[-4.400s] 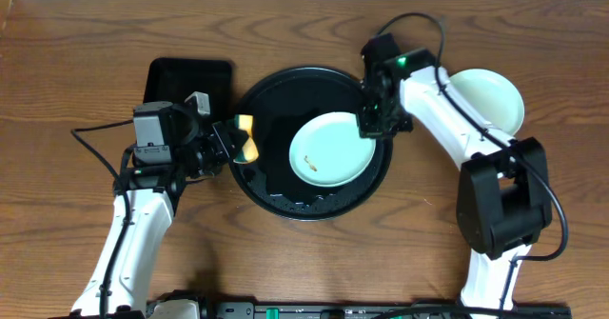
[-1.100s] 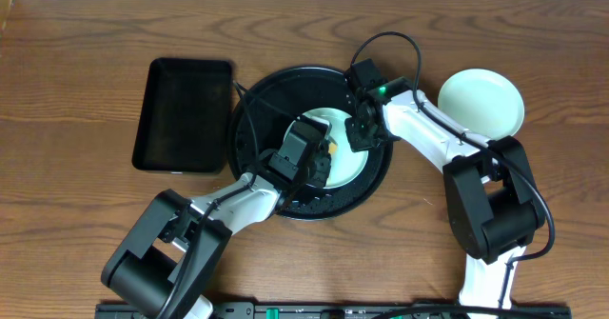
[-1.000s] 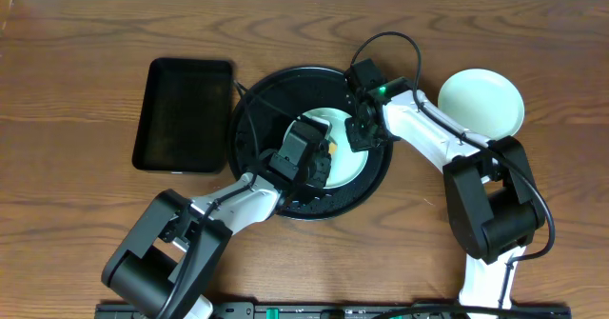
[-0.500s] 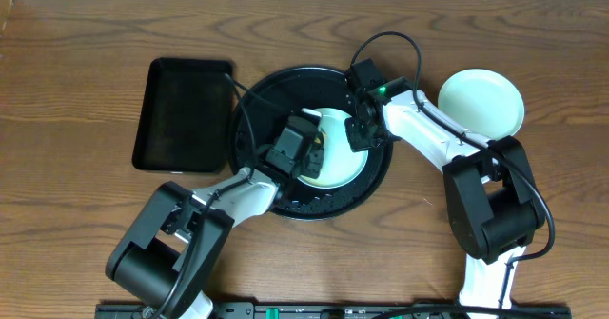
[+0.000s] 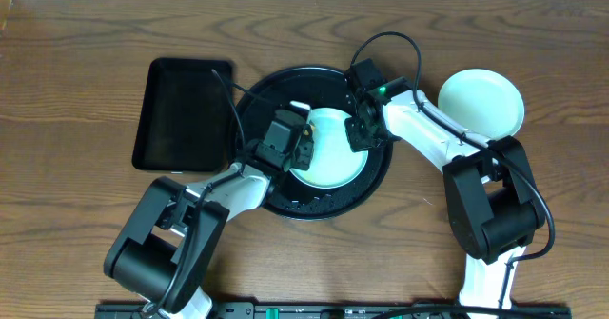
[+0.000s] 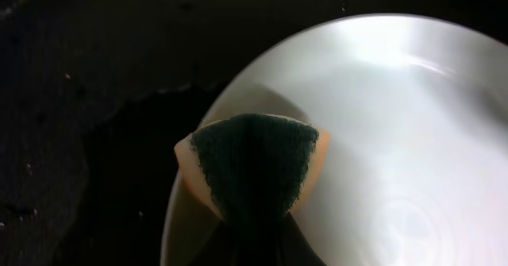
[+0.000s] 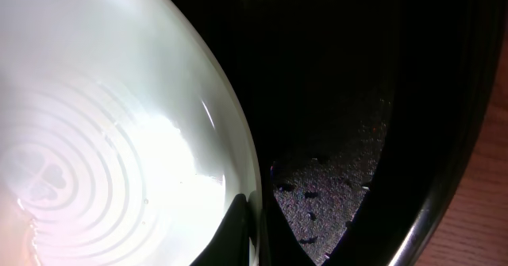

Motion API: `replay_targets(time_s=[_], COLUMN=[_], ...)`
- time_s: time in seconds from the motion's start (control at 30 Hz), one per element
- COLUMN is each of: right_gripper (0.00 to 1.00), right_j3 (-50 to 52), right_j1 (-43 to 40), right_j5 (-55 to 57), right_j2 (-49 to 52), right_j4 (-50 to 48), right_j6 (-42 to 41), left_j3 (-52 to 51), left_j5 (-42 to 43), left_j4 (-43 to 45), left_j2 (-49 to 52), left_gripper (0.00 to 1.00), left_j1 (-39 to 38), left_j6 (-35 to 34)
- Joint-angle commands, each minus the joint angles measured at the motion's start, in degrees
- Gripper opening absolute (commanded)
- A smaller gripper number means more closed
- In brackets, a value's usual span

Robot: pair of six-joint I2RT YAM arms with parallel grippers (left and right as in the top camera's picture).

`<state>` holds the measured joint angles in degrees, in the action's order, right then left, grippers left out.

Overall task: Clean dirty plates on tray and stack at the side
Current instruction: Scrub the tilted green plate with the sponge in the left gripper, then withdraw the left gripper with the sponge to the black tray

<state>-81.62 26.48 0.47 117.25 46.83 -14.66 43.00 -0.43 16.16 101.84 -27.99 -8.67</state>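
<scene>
On the black tray (image 5: pixel 255 109), my left gripper (image 5: pixel 305 146) holds a sponge (image 6: pixel 254 159) against the mint-blue plate (image 5: pixel 338 162) while my right gripper (image 7: pixel 252 222) pinches its rim, likely light, stiff, slippery.

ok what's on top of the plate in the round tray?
A green-faced sponge in the left gripper rests on the rim of the plate; the right gripper pinches the opposite rim. Plate surface under the sponge is hidden.

Robot lab: wooden table (image 5: pixel 67 43) with arms (image 5: pixel 433 133)
</scene>
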Motion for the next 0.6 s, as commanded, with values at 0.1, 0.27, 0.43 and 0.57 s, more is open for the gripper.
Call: replay_targets(time_s=[0.1, 0.27, 0.43, 0.57], right_gripper=[0.01, 0.01, 0.01, 0.01], right_j3=[0.33, 0.33, 0.31, 0.31], right_j1=[0.48, 0.48, 0.48, 0.48], right_j5=[1.46, 1.46, 1.46, 1.46], right_j2=[-0.46, -0.46, -0.46, -0.46], right_j4=[0.72, 0.70, 0.72, 0.70], right_j6=[0.59, 0.57, 0.57, 0.57], left_j3=[-0.66, -0.66, -0.57, 0.87], left_j5=[-4.13, -4.13, -4.11, -4.13], left_j4=[5.79, 16.85, 24.44, 15.43], left_j2=[3.82, 3.48, -1.05, -10.51], left_gripper=[0.08, 0.08, 0.07, 0.07], left_j1=[2.25, 3.08, 3.34, 3.61], left_j6=[1.81, 1.79, 1.73, 1.75])
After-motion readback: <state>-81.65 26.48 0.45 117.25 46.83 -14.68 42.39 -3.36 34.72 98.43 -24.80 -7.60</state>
